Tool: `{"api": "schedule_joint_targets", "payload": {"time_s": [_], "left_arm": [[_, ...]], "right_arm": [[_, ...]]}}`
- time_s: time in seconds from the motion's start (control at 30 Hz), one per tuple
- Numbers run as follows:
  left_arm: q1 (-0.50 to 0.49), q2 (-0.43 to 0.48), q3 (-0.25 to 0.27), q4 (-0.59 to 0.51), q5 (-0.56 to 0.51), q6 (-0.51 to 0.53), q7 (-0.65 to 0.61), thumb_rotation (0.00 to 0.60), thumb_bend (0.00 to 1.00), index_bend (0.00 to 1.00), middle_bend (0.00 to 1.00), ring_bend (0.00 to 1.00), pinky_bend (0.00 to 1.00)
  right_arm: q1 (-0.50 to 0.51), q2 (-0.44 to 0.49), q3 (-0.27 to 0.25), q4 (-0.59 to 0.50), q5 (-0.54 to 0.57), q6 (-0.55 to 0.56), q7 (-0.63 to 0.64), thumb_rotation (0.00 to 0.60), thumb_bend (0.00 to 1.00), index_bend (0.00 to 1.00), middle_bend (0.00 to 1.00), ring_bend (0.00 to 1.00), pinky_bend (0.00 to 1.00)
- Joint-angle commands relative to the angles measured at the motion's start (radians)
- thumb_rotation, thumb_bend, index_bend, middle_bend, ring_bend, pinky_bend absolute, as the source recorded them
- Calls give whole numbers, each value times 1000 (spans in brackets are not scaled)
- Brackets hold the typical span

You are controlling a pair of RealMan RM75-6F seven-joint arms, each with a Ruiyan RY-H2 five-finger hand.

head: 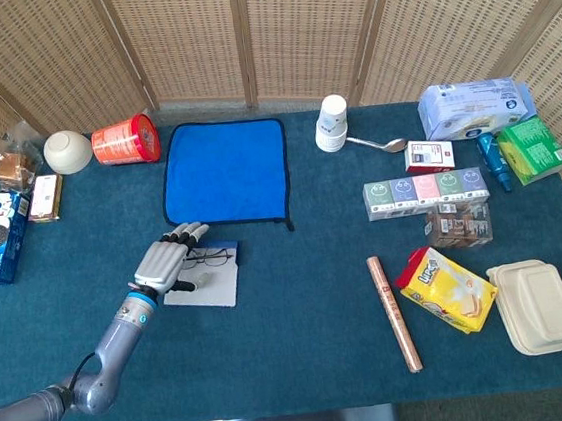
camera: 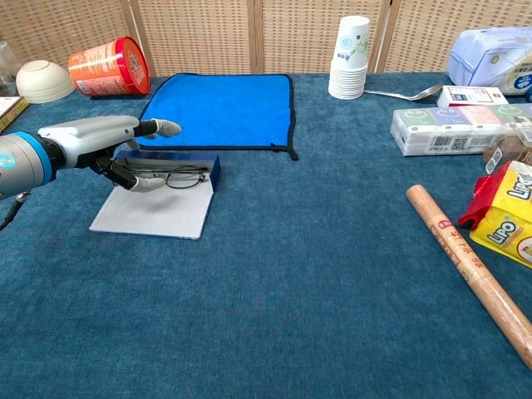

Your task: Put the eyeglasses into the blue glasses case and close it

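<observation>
The blue glasses case [camera: 194, 164] lies open on the table, its pale grey lid flap [camera: 154, 213] flat toward the front. Thin-framed eyeglasses [camera: 183, 176] rest folded in the case tray. My left hand [camera: 104, 140] hovers over the case's left end with its fingers stretched out level, and its thumb reaches down beside the left lens; whether the thumb touches the frame I cannot tell. In the head view the left hand [head: 169, 259] covers the left part of the case [head: 222, 249], and the eyeglasses [head: 212, 258] show just right of it. The right hand shows partly at the head view's lower right edge.
A blue cloth [camera: 218, 110] lies just behind the case. A red can [camera: 108, 66] and a bowl [camera: 44, 81] sit at the back left. Paper cups [camera: 350, 58], boxes [head: 426, 193], a brown roll [camera: 470, 268] and snack bags [head: 447, 289] fill the right side.
</observation>
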Motion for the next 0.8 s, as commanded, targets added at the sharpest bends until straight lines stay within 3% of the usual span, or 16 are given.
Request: {"api": "schedule_joint_targets", "payload": {"time_s": [0.03,0.3,0.8], "left_arm": [[-8,20,8,-19,27,-23,-41,408,324,84,150,166,260],[-34,45,27,-40,72,-75,-104,405,333,83,148,116,253],[-103,-9,15,18,99,-91,-98,409,332,75,128,64,219]], "right_arm": [[-1,0,0,-1,-3,4,-1,600,371,0,46,0,91],[-10,0,-4,-5,-13,16,-8,600,371,0,46,0,92],[-23,4,-2,-3,-12,33,-2,600,372,0,46,0,93]]}}
